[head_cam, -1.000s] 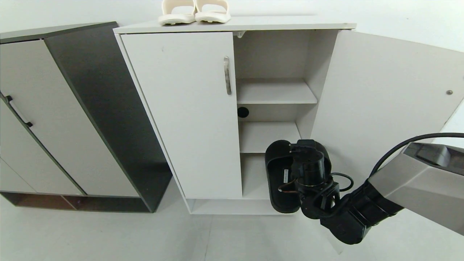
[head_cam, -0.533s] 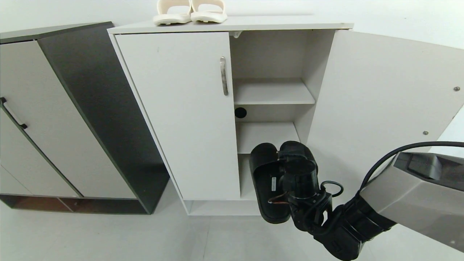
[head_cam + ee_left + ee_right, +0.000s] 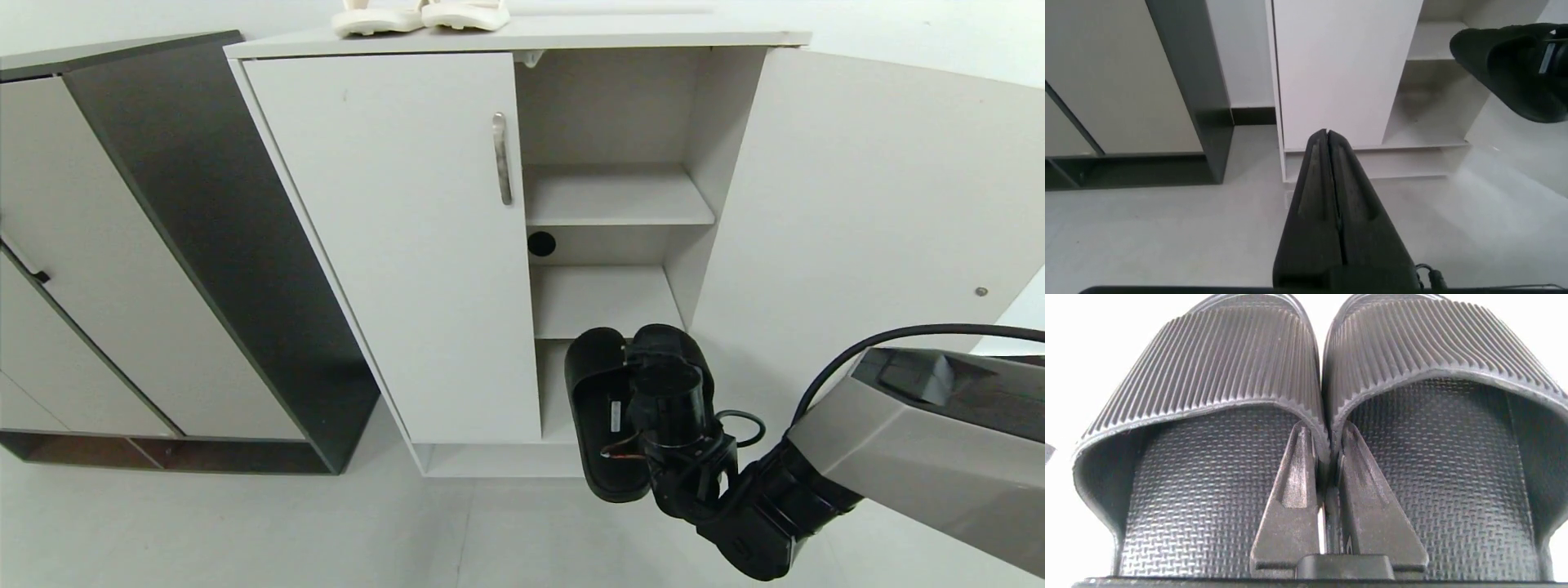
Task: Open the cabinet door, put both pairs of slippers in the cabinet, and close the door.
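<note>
low down, right gripper pinching black slippers, facing cabinet

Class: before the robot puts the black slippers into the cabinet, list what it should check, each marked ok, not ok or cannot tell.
1. Right gripper shut on both black slippers: ok.
2. Right cabinet door open: ok.
3. Lowest compartment free: cannot tell, slippers hide it.
4. Left gripper clear of the opening: ok.
5. Cream slippers stored: not ok, on cabinet top.

The black slippers show ribbed, pebbled matt rubber; the cabinet is smooth matt board, its handle metal.
</note>
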